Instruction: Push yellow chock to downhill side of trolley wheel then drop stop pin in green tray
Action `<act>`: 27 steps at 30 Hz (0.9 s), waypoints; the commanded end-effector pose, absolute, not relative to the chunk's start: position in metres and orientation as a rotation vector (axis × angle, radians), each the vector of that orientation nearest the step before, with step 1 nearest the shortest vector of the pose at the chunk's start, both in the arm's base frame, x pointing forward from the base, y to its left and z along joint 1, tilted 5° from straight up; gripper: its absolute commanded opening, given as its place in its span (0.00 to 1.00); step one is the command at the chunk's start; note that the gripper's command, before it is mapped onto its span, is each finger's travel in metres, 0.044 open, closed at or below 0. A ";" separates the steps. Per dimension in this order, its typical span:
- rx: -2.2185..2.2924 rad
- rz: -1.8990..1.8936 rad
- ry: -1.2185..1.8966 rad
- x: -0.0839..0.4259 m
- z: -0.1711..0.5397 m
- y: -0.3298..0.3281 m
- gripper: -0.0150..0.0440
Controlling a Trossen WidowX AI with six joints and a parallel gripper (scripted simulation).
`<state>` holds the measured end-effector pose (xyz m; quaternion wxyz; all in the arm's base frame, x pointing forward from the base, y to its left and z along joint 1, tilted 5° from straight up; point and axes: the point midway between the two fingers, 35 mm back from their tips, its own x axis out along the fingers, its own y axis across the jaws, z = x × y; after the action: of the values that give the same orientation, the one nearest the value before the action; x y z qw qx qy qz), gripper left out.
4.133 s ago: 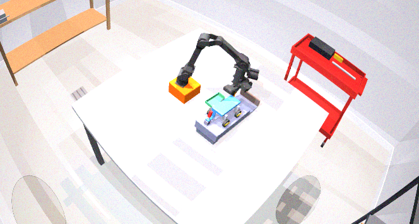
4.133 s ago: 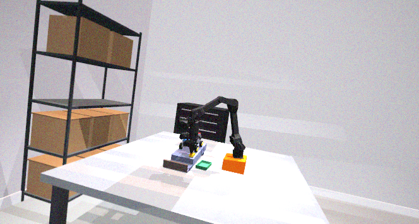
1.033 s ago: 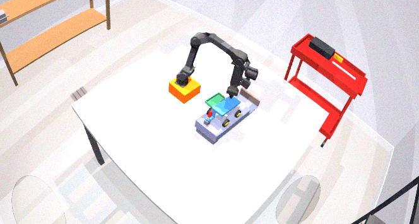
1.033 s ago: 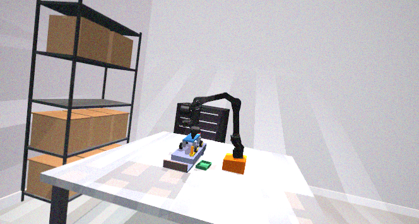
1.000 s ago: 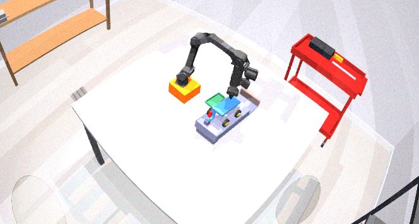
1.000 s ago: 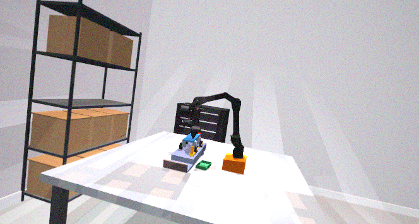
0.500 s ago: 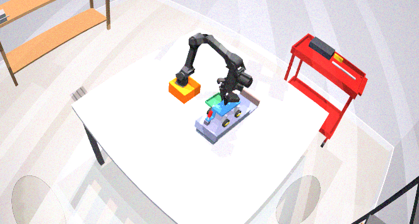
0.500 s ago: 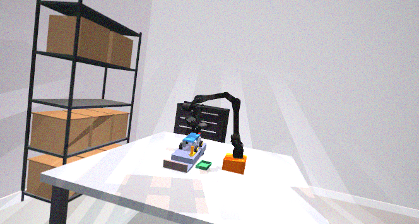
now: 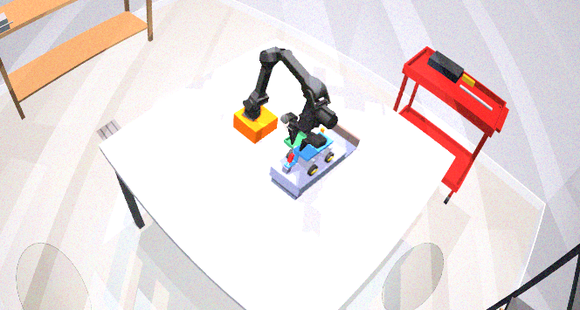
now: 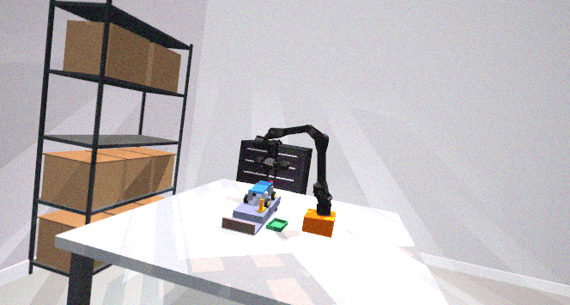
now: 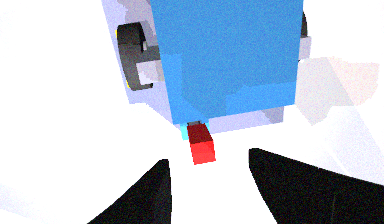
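The blue-topped trolley (image 9: pixel 315 150) (image 10: pixel 261 187) (image 11: pixel 229 60) stands on the ramp (image 9: pixel 283 182) (image 10: pixel 251 216). The red-headed stop pin (image 9: pixel 291 158) (image 10: pixel 271 181) (image 11: pixel 202 146) is in place at its uphill end. The yellow chock (image 10: pixel 261 206) stands upright at the downhill wheel on the tray side; whether it touches the tyre is too small to tell. Its orange handle (image 9: pixel 322 130) shows behind the arm. My gripper (image 9: pixel 298 145) (image 10: pixel 271 174) (image 11: pixel 209 162) is part open and empty, above the trolley's uphill end; in the wrist view the pin head lies ahead, between the fingertips. The green tray (image 9: pixel 286 141) (image 10: pixel 275 229) holds nothing visible.
A brown end board (image 9: pixel 349 134) (image 10: pixel 238 225) closes the ramp's downhill end. The arm's orange base block (image 9: pixel 254 131) (image 10: pixel 318 225) stands on the table beyond the tray. A red cart (image 9: pixel 454 101) and shelving stand away from the table.
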<state>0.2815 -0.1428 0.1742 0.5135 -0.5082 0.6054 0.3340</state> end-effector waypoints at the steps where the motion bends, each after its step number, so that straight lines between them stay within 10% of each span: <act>1: -1.274 0.845 1.445 0.280 0.178 -0.150 0.58; 27: -1.274 0.845 1.445 0.281 0.150 -0.158 0.58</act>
<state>0.2828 -0.1569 0.1572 0.4988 -0.5273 0.5954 0.3446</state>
